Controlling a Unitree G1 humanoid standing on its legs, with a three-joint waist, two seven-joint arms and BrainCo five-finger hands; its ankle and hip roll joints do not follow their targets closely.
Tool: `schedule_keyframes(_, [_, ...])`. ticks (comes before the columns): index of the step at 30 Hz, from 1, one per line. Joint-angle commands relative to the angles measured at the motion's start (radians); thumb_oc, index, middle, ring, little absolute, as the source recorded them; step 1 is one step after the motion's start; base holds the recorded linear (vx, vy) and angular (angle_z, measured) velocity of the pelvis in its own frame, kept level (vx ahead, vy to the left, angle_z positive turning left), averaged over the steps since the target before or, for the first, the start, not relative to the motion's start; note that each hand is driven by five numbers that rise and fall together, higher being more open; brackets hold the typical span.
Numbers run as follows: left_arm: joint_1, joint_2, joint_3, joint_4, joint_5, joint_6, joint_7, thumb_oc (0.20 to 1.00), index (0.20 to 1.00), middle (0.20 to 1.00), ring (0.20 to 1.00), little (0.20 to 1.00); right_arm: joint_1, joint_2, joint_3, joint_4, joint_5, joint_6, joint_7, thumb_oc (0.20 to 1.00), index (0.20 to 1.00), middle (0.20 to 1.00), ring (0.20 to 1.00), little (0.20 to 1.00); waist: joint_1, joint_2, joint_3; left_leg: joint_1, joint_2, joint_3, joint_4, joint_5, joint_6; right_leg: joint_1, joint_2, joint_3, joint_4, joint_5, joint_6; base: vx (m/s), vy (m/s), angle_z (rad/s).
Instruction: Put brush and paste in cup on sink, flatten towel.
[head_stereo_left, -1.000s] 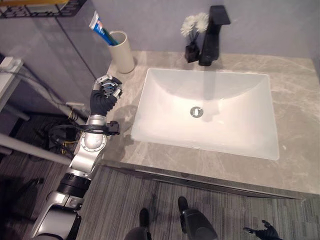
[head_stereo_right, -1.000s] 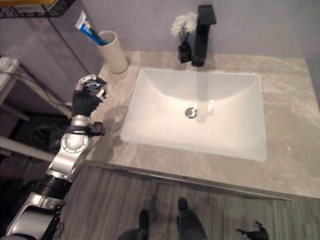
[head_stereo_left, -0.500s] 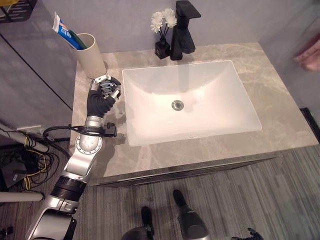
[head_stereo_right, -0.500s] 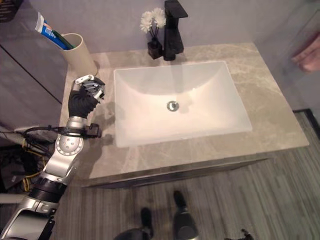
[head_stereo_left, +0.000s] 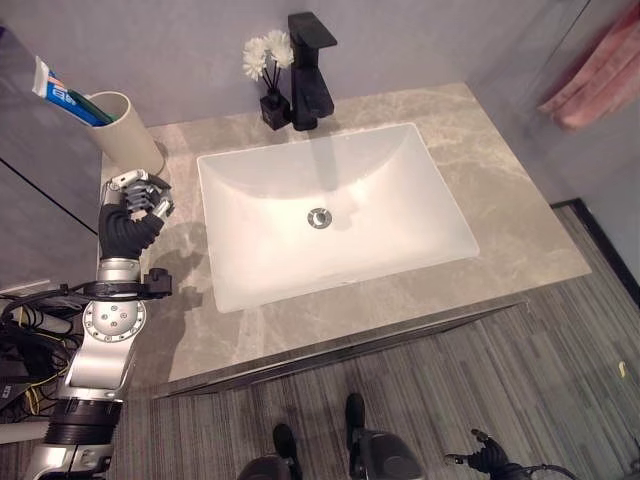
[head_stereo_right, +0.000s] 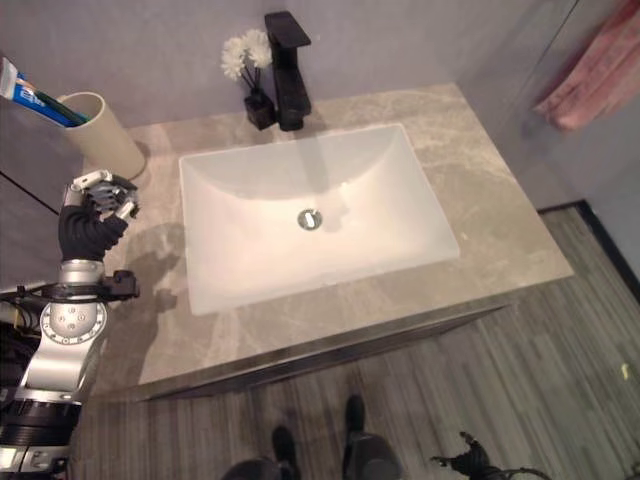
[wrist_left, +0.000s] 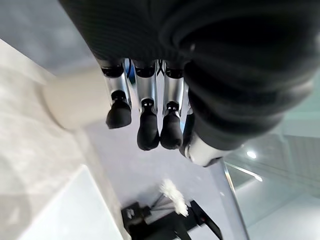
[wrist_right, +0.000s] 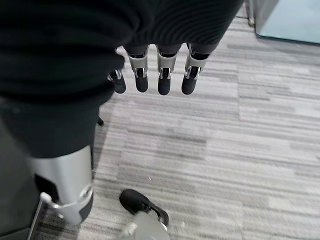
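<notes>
Starting at the far left, the cup (head_stereo_left: 125, 130) stands just beyond the left hand (head_stereo_left: 135, 195), whose fingers (wrist_left: 142, 122) are curled and empty; paste (head_stereo_left: 55, 88) and brush (head_stereo_left: 92, 108) already lean in it. The pink towel (head_stereo_left: 595, 80) hangs well off past the sink (head_stereo_left: 330, 215), nearer the right hand (wrist_right: 155, 75), which hangs low, loosely open.

Count on the grey marble counter (head_stereo_left: 520, 215):

- One white rectangular basin (head_stereo_left: 330, 215), with one drain (head_stereo_left: 319, 217).
- One black faucet (head_stereo_left: 309, 70), at the back edge.
- One small black vase of white flowers (head_stereo_left: 265, 75), beside the faucet.
- One beige cup (head_stereo_left: 125, 130), back left corner; holds one toothpaste tube (head_stereo_left: 60, 88) and one dark green toothbrush (head_stereo_left: 98, 106).

Off counter: one pink towel (head_stereo_left: 595, 75), hanging at right.
</notes>
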Motion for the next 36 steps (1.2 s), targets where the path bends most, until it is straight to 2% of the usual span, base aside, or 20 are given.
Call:
schedule_keyframes(1, [0.025,0.023,0.043,0.051,0.024,-0.009,0.026,0.2,0.2,0.2,0.2,0.2,0.059,-0.065,-0.023,0.038,0.036,-0.008,-0.006,1.0,1.0,1.0,1.0,1.0,0.004,-0.029,-0.1,-0.061,0.015,-0.055,0.196,0.009,-0.039,-0.026,0.021,0.063,0.127,-0.085,0.008,0.09,-0.246,0.34])
schedule_keyframes(3, [0.038,0.021,0.057,0.075,0.021,-0.003,0.024,0.2,0.2,0.2,0.2,0.2,0.062,-0.086,-0.051,0.041,0.06,-0.009,-0.009,1.0,1.0,1.0,1.0,1.0,0.008,-0.039,-0.088,-0.128,0.019,-0.073,0.348,0.048,-0.061,0.003,0.026,0.069,0.109,-0.084,-0.014,0.07,-0.185,0.21])
schedule_keyframes(5, [0.048,0.005,0.062,0.082,0.006,-0.009,0.029,0.2,0.2,0.2,0.2,0.2,0.065,-0.1,-0.077,0.05,0.077,-0.006,-0.015,1.0,1.0,1.0,1.0,1.0,0.014,-0.035,-0.081,-0.173,-0.003,-0.099,0.375,0.064,-0.063,0.024,0.021,0.074,0.09,-0.085,-0.016,0.09,-0.065,-0.01])
schedule_keyframes(6, [0.056,0.002,0.069,0.084,0.013,-0.005,0.031,0.2,0.2,0.2,0.2,0.2,0.063,-0.107,-0.091,0.058,0.084,-0.005,-0.019,1.0,1.0,1.0,1.0,1.0,0.02,-0.031,-0.078,-0.205,-0.027,-0.117,0.338,0.053,-0.056,0.031,0.017,0.083,0.079,-0.084,-0.012,0.09,0.016,-0.01])
schedule_keyframes(8, [0.079,-0.004,0.084,0.076,0.016,-0.007,0.038,0.2,0.2,0.2,0.2,0.2,0.065,-0.116,-0.094,0.061,0.083,-0.004,-0.021,1.0,1.0,1.0,1.0,1.0,0.027,-0.026,-0.082,-0.224,-0.029,-0.134,0.242,0.052,-0.04,0.041,0.016,0.104,0.064,-0.086,-0.002,0.14,0.079,-0.02])
schedule_keyframes(9, [0.089,-0.007,0.087,0.075,0.022,-0.007,0.044,0.2,0.2,0.2,0.2,0.2,0.07,-0.12,-0.094,0.065,0.077,-0.004,-0.022,1.0,1.0,1.0,1.0,1.0,0.035,-0.021,-0.084,-0.236,-0.019,-0.156,0.181,0.083,-0.043,0.051,0.018,0.119,0.058,-0.089,0.002,0.26,0.167,-0.32])
schedule_keyframes(10, [0.094,-0.012,0.086,0.074,0.029,-0.003,0.059,0.2,0.2,0.2,0.2,0.2,0.072,-0.127,-0.098,0.063,0.072,-0.003,-0.029,1.0,1.0,1.0,1.0,1.0,0.04,-0.011,-0.082,-0.258,0.018,-0.185,0.122,0.144,-0.063,0.064,0.01,0.135,0.062,-0.098,0.012,0.21,0.134,-0.42])
schedule_keyframes(12, [0.091,-0.01,0.084,0.078,0.035,-0.005,0.066,0.2,0.2,0.2,0.2,0.2,0.075,-0.128,-0.101,0.062,0.075,-0.004,-0.029,1.0,1.0,1.0,1.0,1.0,0.042,-0.007,-0.081,-0.259,0.027,-0.199,0.109,0.162,-0.069,0.066,0.005,0.147,0.07,-0.103,0.014,0.13,0.09,-0.37])
schedule_keyframes(14, [0.098,-0.009,0.093,0.075,0.042,-0.001,0.07,0.2,0.2,0.2,0.2,0.2,0.073,-0.125,-0.1,0.063,0.077,-0.004,-0.029,1.0,1.0,1.0,1.0,1.0,0.046,-0.003,-0.086,-0.249,0.023,-0.219,0.113,0.149,-0.066,0.069,0.001,0.166,0.074,-0.111,0.019,0.15,0.124,-0.51])
schedule_keyframes(17, [0.113,-0.022,0.103,0.075,0.054,0.0,0.074,0.2,0.2,0.2,0.2,0.2,0.083,-0.116,-0.1,0.069,0.069,-0.005,-0.026,1.0,1.0,1.0,1.0,1.0,0.042,0.01,-0.108,-0.212,0.019,-0.196,0.067,0.142,-0.057,0.087,-0.009,0.18,0.073,-0.123,0.03,0.2,0.172,-0.6])
schedule_keyframes(18, [0.115,-0.027,0.102,0.08,0.063,0.005,0.076,0.2,0.2,0.2,0.2,0.2,0.085,-0.109,-0.103,0.075,0.063,-0.001,-0.024,1.0,1.0,1.0,1.0,1.0,0.036,0.015,-0.117,-0.197,0.011,-0.183,0.061,0.137,-0.052,0.092,-0.021,0.183,0.076,-0.123,0.039,0.28,0.339,-0.39])
schedule_keyframes(19, [0.122,-0.019,0.104,0.09,0.087,0.018,0.068,0.2,0.2,0.2,0.2,0.2,0.091,-0.091,-0.107,0.079,0.058,0.004,-0.018,1.0,1.0,1.0,1.0,1.0,0.036,0.021,-0.134,-0.166,-0.016,-0.156,0.047,0.116,-0.032,0.098,-0.053,0.199,0.084,-0.118,0.061,0.31,0.392,-0.32])
schedule_keyframes(24, [0.109,-0.015,0.106,0.145,0.16,0.06,0.092,0.2,0.2,0.2,0.2,0.2,0.084,-0.039,-0.036,0.042,0.004,0.008,0.003,1.0,1.0,1.0,1.0,1.0,0.051,0.015,-0.159,-0.138,-0.044,-0.123,0.023,0.088,-0.005,0.078,-0.092,0.213,0.09,-0.088,0.092,0.13,0.188,-0.25])
schedule_keyframes(29, [0.108,-0.029,0.102,0.146,0.2,0.079,0.099,0.2,0.2,0.2,0.2,0.2,0.07,-0.004,0.027,0.01,-0.01,0.002,0.026,1.0,1.0,1.0,1.0,1.0,0.071,0.006,-0.171,-0.128,-0.049,-0.139,-0.006,0.1,-0.002,0.077,-0.091,0.201,0.102,-0.1,0.094,0.05,0.003,-0.03])
schedule_keyframes(33, [0.124,-0.039,0.085,0.12,0.239,0.098,0.086,0.2,0.2,0.2,0.2,0.2,0.011,0.007,0.117,-0.028,-0.049,0.0,0.044,1.0,1.0,1.0,1.0,1.0,0.102,-0.011,-0.178,-0.107,-0.04,-0.176,-0.052,0.133,-0.015,0.093,-0.075,0.17,0.111,-0.132,0.077,0.03,-0.075,0.24])
schedule_keyframes(36, [0.129,-0.045,0.075,0.115,0.242,0.104,0.085,0.2,0.2,0.2,0.2,0.2,-0.023,0.007,0.128,-0.029,-0.039,0.001,0.04,1.0,1.0,1.0,1.0,1.0,0.113,-0.022,-0.177,-0.104,-0.033,-0.206,-0.07,0.159,-0.031,0.106,-0.063,0.135,0.113,-0.147,0.068,-0.01,-0.105,0.43])
